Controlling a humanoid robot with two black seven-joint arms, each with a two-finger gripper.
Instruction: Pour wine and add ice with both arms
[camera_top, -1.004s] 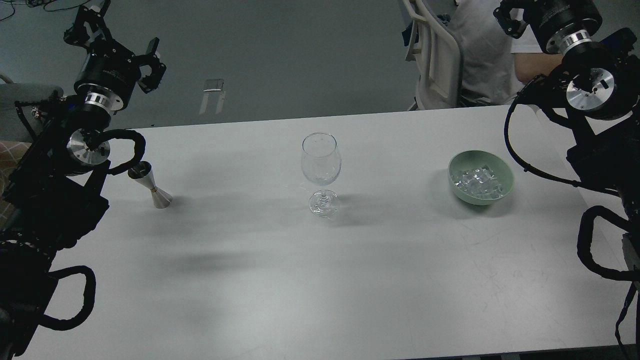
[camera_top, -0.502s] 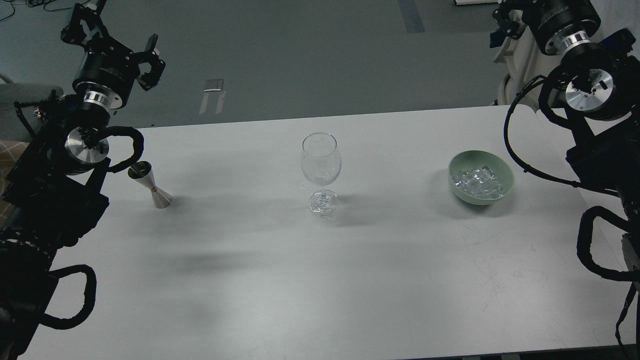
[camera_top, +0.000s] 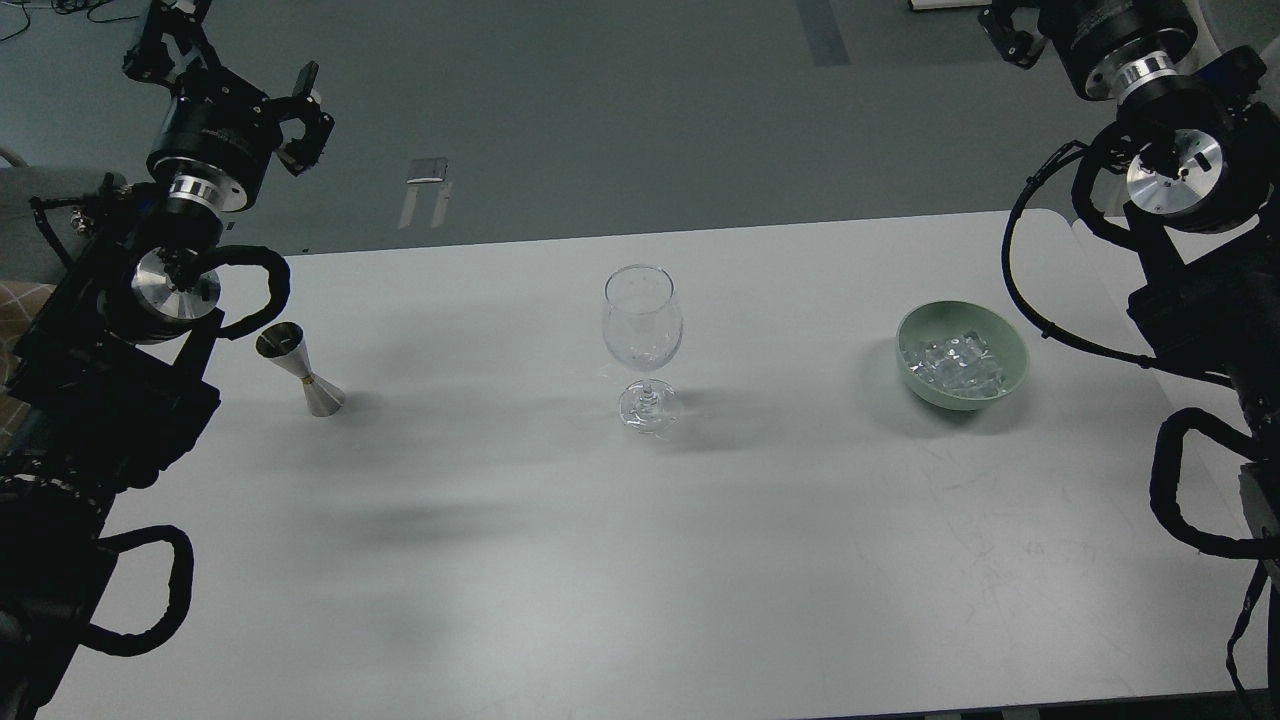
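Jaws of left gripper (camera_top: 235, 70) gaping, holding nothing; right gripper (camera_top: 1005, 30) cropped, state unclear. Ice (camera_top: 953, 361) looking slippery: still lying in bowl.

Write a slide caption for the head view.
Wine glass stands between jigger and ice bowl; both arms raised.

Wine glass (camera_top: 642, 345) stands mid-table (camera_top: 600, 560) (jigger (camera_top: 300, 372) left, ice (camera_top: 952, 362) bowl (camera_top: 1010, 345) right).
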